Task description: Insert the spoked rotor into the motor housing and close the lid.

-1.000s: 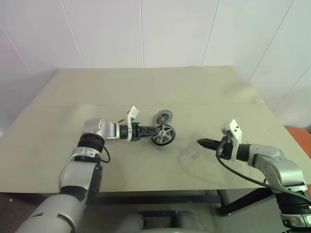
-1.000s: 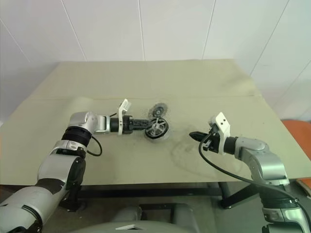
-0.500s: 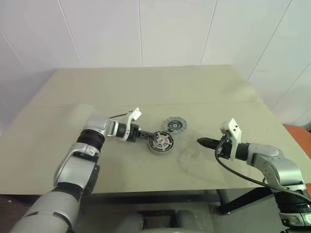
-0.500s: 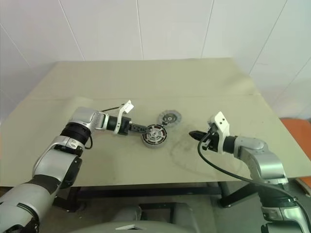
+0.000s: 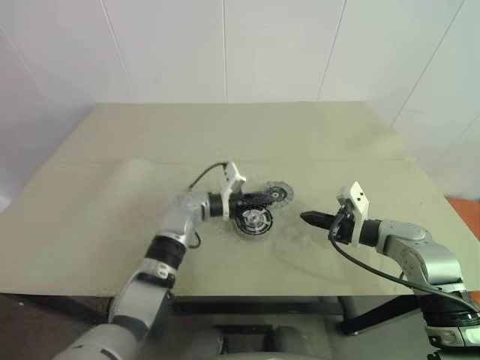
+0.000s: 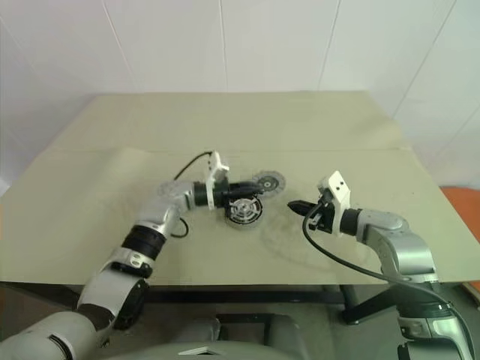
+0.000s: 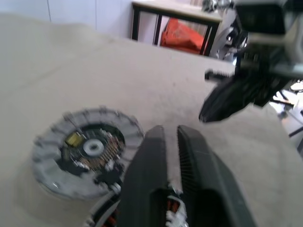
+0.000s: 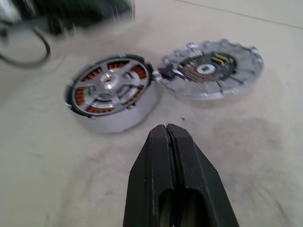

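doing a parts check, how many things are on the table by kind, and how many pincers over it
Round motor part with copper-red windings inside: 1
Flat silvery disc with dark hub: 1
Robot pincers, one slightly open, one shut: 2, the left pincer and the right pincer
Total: 4 (2 motor parts on the table, 2 pincers)

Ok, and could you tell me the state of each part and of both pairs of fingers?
spoked rotor: seated inside the motor housing.
motor housing: upright on the table, uncovered.
lid: lying flat on the table beside the housing, not fitted.
left fingers: slightly open, closing, empty, near the lid.
right fingers: shut, empty.
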Controlling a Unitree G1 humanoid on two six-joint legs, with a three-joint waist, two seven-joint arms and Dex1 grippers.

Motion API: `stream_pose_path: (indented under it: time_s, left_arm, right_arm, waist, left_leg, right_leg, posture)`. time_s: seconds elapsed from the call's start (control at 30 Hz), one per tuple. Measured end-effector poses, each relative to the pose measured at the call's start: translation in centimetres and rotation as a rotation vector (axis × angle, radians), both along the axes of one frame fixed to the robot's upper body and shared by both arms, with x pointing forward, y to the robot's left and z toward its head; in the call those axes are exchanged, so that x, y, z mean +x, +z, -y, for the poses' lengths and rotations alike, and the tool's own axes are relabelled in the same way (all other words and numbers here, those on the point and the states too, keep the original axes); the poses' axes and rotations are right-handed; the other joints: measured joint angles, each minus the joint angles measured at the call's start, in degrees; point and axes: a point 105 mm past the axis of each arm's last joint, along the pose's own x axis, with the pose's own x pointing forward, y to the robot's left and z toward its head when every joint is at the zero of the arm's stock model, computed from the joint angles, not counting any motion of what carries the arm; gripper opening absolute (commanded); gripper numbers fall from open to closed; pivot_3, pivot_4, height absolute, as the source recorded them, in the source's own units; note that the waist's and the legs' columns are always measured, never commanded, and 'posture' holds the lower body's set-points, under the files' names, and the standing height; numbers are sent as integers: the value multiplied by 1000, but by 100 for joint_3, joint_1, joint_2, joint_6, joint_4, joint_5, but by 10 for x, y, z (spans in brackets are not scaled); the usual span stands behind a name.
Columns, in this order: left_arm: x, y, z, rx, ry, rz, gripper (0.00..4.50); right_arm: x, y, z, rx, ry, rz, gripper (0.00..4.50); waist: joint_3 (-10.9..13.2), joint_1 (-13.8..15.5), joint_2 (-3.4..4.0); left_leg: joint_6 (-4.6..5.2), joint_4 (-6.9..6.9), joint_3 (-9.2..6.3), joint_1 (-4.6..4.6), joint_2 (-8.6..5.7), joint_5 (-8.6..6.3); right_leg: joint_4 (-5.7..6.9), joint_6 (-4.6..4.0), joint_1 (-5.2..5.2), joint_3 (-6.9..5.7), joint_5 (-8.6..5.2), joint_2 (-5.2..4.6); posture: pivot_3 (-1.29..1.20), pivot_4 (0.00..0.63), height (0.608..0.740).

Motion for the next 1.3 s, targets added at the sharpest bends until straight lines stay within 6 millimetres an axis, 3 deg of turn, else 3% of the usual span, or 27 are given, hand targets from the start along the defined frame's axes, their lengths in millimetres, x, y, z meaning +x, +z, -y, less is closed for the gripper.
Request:
stream_pose_path:
  time_s: [0.1, 0.27, 0.5, 0.63, 0.87, 1.1, 1.3]
  left_arm:
    - [0, -10, 4, 64, 15, 42, 26]
    - [7, -24, -8, 176, 57, 83, 26]
    - [10, -24, -9, 228, 45, 157, 26]
    - [6, -25, -9, 212, 31, 140, 26]
    - [-12, -22, -10, 88, -33, -75, 26]
    - [-12, -30, -16, 176, -23, -38, 26]
    - [-11, -27, -16, 78, 44, -78, 26]
  right_arm:
    - [-1, 3, -3, 6, 11, 10, 0]
    - [0, 4, -3, 5, 9, 12, 0]
    - [3, 7, -3, 1, 6, 26, 0]
    - [4, 5, -2, -5, 1, 22, 0]
    - [6, 1, -3, -25, 4, 16, 0]
    - [7, -1, -5, -23, 12, 13, 0]
    - [12, -5, -2, -49, -20, 28, 0]
  waist:
    - [1, -10, -1]
    - [0, -20, -1]
    - [-2, -22, -1]
    - [-4, -28, 2]
    - [-4, -22, 3]
    - [-8, -17, 5]
    - [-8, -17, 4]
  left_leg:
    - [0, 6, 1, 10, 0, 0]
    - [1, 6, 1, 13, 5, 0]
    - [1, 6, 1, 16, 6, 0]
    - [1, 6, 1, 18, 7, 0]
    - [2, 6, 1, 15, 5, 1]
    - [1, 8, 1, 23, 5, 1]
    - [1, 9, 1, 18, 5, 1]
  right_leg:
    - [0, 23, 12, -1, -14, 2]
    - [6, 24, 10, -7, -13, 9]
    - [8, 23, 12, -8, -12, 7]
    - [12, 23, 12, -8, -12, 8]
    - [13, 21, 9, -8, -11, 7]
    - [15, 2, 18, -8, -1, 7]
    - [16, 19, 11, -8, -10, 7]
  posture:
    - [0, 0, 740]
    - [0, 0, 740]
    - [0, 0, 740]
    - [0, 0, 740]
    - [0, 0, 740]
    - [0, 0, 740]
    - [0, 0, 740]
